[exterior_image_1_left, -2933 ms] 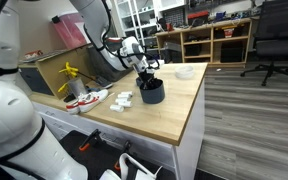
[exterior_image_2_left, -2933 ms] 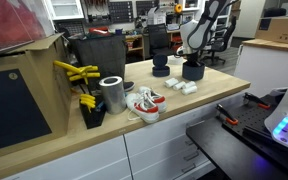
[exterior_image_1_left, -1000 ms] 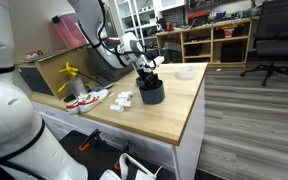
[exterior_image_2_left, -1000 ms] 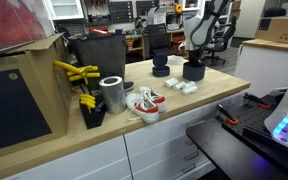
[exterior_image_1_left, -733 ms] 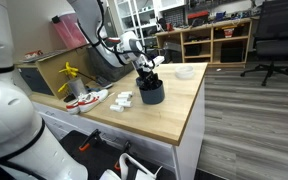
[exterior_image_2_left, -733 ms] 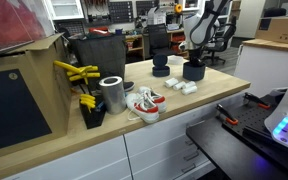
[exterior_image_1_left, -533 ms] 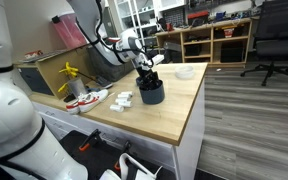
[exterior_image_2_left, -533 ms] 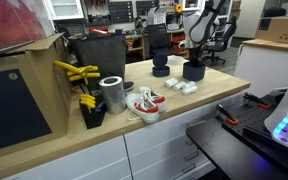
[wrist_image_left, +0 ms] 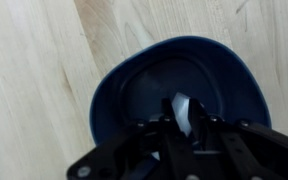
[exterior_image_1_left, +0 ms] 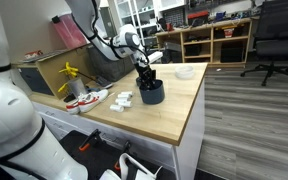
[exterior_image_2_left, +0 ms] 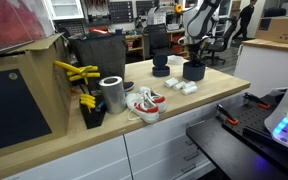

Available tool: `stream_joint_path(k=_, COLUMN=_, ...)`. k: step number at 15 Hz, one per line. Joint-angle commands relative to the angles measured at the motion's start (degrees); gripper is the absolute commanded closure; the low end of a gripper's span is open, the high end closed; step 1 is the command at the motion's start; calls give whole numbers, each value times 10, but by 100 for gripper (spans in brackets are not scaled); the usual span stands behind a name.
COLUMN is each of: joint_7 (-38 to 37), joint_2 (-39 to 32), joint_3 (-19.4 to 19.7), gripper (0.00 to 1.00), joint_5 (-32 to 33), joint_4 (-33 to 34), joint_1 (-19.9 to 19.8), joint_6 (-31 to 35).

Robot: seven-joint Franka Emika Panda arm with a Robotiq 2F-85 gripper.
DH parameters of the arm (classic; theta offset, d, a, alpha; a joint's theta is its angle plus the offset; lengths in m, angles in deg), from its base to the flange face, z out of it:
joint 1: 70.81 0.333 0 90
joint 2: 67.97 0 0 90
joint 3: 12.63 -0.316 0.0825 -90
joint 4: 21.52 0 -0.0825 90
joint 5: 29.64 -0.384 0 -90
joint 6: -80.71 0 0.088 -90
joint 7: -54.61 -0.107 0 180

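Observation:
In the wrist view I look straight down into a dark blue cup (wrist_image_left: 139, 95) on the wooden table. My gripper (wrist_image_left: 184, 122) hangs over its opening. The two dark fingers (wrist_image_left: 168, 130) are pinched on a small white piece (wrist_image_left: 183, 106), which stands up between them. In both exterior views the gripper (exterior_image_1_left: 148, 74) (exterior_image_2_left: 193, 54) reaches into the cup's opening, pointing down. What else lies inside the cup is hidden by the fingers.
Small white pieces (exterior_image_1_left: 122, 99) (exterior_image_2_left: 179, 87) lie beside the cup. A pair of shoes (exterior_image_2_left: 144, 101), a metal can (exterior_image_2_left: 112, 94) and yellow tools (exterior_image_2_left: 76, 72) sit further along. A second dark cup (exterior_image_2_left: 160, 68) and a white bowl (exterior_image_1_left: 185, 72) stand nearby.
The arm has shifted slightly upward over the cup. The cup and the other objects on the table have not moved.

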Motion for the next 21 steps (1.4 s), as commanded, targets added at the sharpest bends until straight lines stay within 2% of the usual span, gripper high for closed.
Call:
stream_joint_path(k=1, joint_7=-35, joint_2=4, joint_3=2, gripper=57, joint_5=-18, joint_4=-5, joint_1=0, joint_6=4)
stream_joint_path(k=2, joint_7=-45, joint_2=0, joint_3=3, gripper=46, joint_5=-21, joint_4=-3, joint_1=0, joint_6=4)
stream_joint_path(k=3, joint_7=-53, joint_2=-3, joint_3=1, gripper=40, joint_5=-27, joint_4=-2, joint_1=-2, joint_6=5)
stream_joint_path(k=4, joint_7=-61, joint_2=-5, joint_3=0, gripper=38, joint_5=-34, joint_4=-1, joint_1=-3, joint_6=7)
stream_joint_path(k=5, joint_7=-66, joint_2=-9, joint_3=-1, gripper=42, joint_5=-42, joint_4=0, joint_1=-5, joint_6=8)
stream_joint_path(k=9, joint_7=-91, joint_2=-19, joint_3=-4, gripper=69, joint_5=-70, joint_4=0, joint_1=-6, joint_6=22)
stream_joint_path(k=11, joint_7=-107, joint_2=-23, joint_3=-3, gripper=71, joint_5=-78, joint_4=-1, joint_1=-7, joint_6=33)
stream_joint_path(k=14, joint_7=-126, joint_2=-28, joint_3=-3, gripper=49, joint_5=-80, joint_4=-4, joint_1=-10, joint_6=55)
stream_joint_path(k=16, joint_7=-134, joint_2=-31, joint_3=-4, gripper=44, joint_5=-79, joint_4=-5, joint_1=-13, joint_6=68)
stream_joint_path(k=17, joint_7=-136, joint_2=-32, joint_3=-4, gripper=48, joint_5=-78, joint_4=-6, joint_1=-14, joint_6=73)
stream_joint_path(k=21, joint_7=-143, joint_2=-38, joint_3=-6, gripper=49, joint_5=-78, joint_4=-8, joint_1=-17, joint_6=88)
